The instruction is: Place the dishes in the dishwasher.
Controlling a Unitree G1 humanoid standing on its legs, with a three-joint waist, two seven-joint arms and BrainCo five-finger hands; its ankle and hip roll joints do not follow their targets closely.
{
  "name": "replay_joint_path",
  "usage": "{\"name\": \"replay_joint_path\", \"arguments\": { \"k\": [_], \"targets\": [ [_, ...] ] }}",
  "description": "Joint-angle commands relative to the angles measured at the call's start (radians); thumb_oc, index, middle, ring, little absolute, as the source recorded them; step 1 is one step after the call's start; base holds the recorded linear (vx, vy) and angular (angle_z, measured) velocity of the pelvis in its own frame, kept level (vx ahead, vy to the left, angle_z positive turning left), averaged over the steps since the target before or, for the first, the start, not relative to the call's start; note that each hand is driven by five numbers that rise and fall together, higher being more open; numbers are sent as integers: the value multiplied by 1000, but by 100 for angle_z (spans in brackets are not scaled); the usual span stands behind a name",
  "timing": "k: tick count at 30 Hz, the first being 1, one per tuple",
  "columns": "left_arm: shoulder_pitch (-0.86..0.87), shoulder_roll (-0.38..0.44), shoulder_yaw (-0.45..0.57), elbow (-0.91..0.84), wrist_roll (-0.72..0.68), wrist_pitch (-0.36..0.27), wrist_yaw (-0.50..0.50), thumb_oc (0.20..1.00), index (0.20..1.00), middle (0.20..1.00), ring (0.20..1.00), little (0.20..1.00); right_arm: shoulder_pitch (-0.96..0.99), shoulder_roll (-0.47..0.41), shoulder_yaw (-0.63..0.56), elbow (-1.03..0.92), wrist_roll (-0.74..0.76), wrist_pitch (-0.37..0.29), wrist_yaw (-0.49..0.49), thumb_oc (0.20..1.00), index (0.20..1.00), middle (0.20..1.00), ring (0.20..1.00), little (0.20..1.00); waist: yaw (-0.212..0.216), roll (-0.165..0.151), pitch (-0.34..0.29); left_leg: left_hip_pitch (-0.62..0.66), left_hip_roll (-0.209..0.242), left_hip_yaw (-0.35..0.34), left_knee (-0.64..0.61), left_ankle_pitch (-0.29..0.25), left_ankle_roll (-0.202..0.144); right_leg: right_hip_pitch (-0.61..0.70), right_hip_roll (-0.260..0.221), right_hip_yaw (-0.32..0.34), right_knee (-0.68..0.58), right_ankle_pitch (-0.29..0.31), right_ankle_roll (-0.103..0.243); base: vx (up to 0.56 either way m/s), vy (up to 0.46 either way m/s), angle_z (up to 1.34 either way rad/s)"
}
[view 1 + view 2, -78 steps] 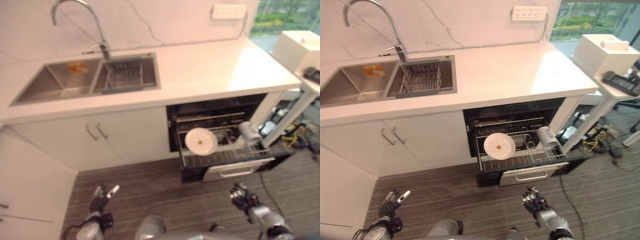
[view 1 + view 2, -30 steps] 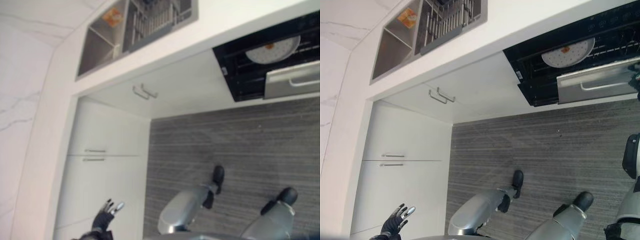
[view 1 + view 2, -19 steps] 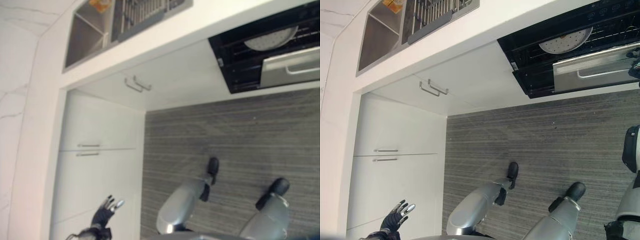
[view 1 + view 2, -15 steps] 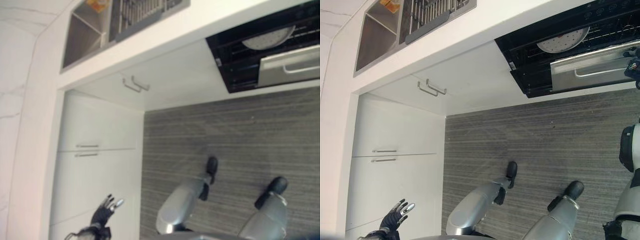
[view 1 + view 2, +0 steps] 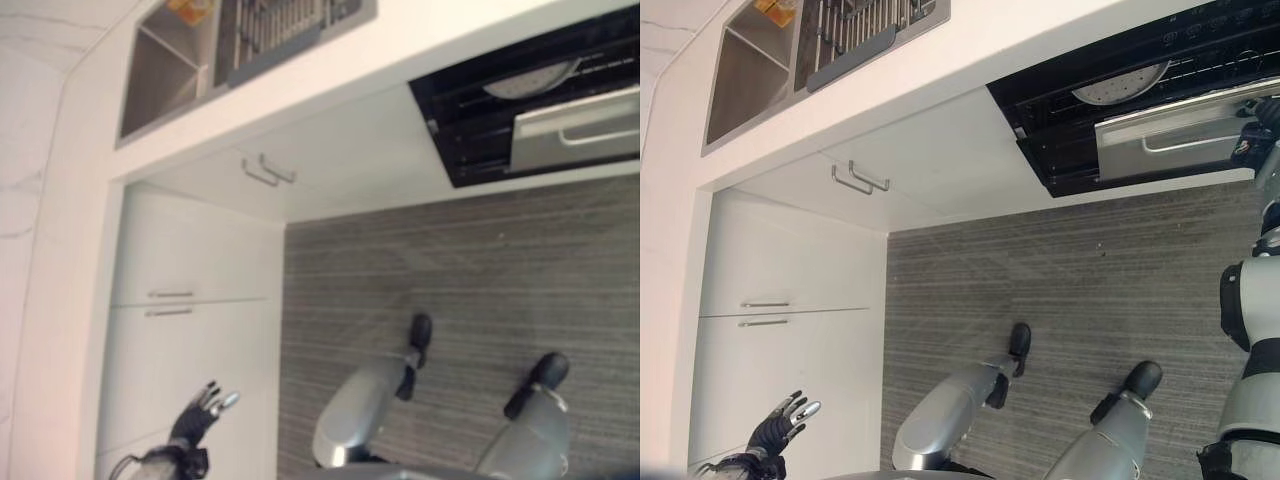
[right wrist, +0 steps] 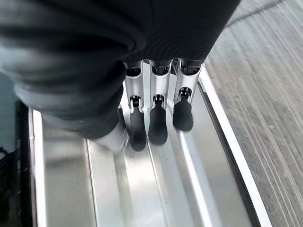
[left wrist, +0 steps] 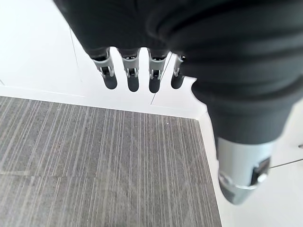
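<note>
The right hand (image 6: 156, 118) is laid with curled fingers against the drawer front (image 5: 1170, 130), its long axis crosswise; the plate (image 5: 1120, 85) sits behind; the left hand (image 5: 780, 425), relaxed and empty, is held well apart.

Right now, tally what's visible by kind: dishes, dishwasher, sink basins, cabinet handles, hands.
Plates: 1
Dishwasher: 1
Sink basins: 2
Cabinet handles: 4
Hands: 2, left hand open by the cabinets, right hand with curled fingers on the dishwasher's steel front
Total: 10

My two head eyes look steeply down, sharing the floor (image 5: 1060, 290) and the far dishwasher (image 5: 1140, 120). Each wrist camera peers closely along my own fingers.
</note>
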Motion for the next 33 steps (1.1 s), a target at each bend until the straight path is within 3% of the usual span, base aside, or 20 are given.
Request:
{"name": "replay_joint_path", "arguments": {
  "k": [1,8,10,13,15,19,22,25,29,30,33],
  "targets": [
    [-3,63,35,-4,8,-88,-16,1000,1000,1000,1000,1000,-137,-13,26,-393,-54,-383,31,1000,1000,1000,1000,1000,59,-96,-53,-51,55,5,123,-54,-82,36,25,12,-99,51,43,-133,-91,-2],
    [-4,100,62,-126,-49,-112,27,1000,1000,1000,1000,1000,329,10,-239,-593,24,-288,88,1000,1000,1000,1000,1000,16,-195,-58,6,111,25,123,-77,-84,117,78,-14,-99,39,29,-102,-175,-2],
    [0,93,77,-160,-34,-113,55,1000,1000,1000,1000,1000,542,53,-329,-693,27,-242,131,1000,1000,1000,1000,1000,3,-242,-66,21,126,32,123,-60,-75,140,95,-35,-99,55,9,-141,-251,-3],
    [-8,76,75,-154,-12,-109,94,1000,1000,1000,1000,1000,709,117,-386,-740,99,-155,159,1000,1000,1000,1000,1000,-8,-279,-87,58,142,34,123,-67,-77,187,121,-41,-99,44,-2,4,-200,7],
    [-14,61,81,-120,2,-125,97,1000,1000,1000,1000,1000,783,162,-416,-754,138,-139,166,1000,1000,1000,1000,1000,-15,-295,-100,76,152,36,123,-70,-77,209,132,-43,-99,38,-7,9,-147,-9],
    [-18,24,89,-74,33,-170,102,1000,1000,1000,1000,1000,906,253,-444,-816,162,-103,176,1000,1000,1000,1000,1000,-33,-319,-128,111,170,46,123,-75,-82,248,151,-44,-99,24,-20,5,-114,-8],
    [-24,-4,100,-63,16,-175,85,1000,1000,1000,1000,1000,1006,345,-458,-868,171,-112,159,1000,1000,1000,1000,1000,-45,-328,-148,129,175,43,123,-75,-85,269,159,-43,-99,16,-26,-1,-35,-1],
    [-37,-44,95,-29,3,-152,26,1000,1000,1000,1000,1000,1109,439,-452,-873,112,-116,165,1000,1000,1000,1000,1000,-66,-329,-163,155,173,57,123,-75,-83,297,165,-42,-99,9,-31,-1,45,-1],
    [-98,-72,61,18,11,-89,-20,1000,1000,1000,1000,1000,1252,509,-456,-869,80,-100,169,1000,1000,1000,1000,1000,-135,-336,-184,193,195,199,123,-80,-77,330,147,-83,-99,7,-26,40,153,17],
    [-131,-77,45,32,15,-74,-34,1000,1000,1000,1000,1000,1287,523,-451,-856,70,-101,178,1000,1000,1000,1000,1000,-156,-340,-192,219,199,215,123,-109,-88,354,145,-82,-99,-11,-9,63,250,66],
    [-174,-79,20,60,57,-42,-32,1000,1000,1000,1000,1000,1302,538,-430,-793,40,-116,177,1000,1000,1000,1000,1000,-174,-350,-197,229,169,219,123,-110,-62,357,132,-83,-99,9,-12,71,309,61]
  ]
}}
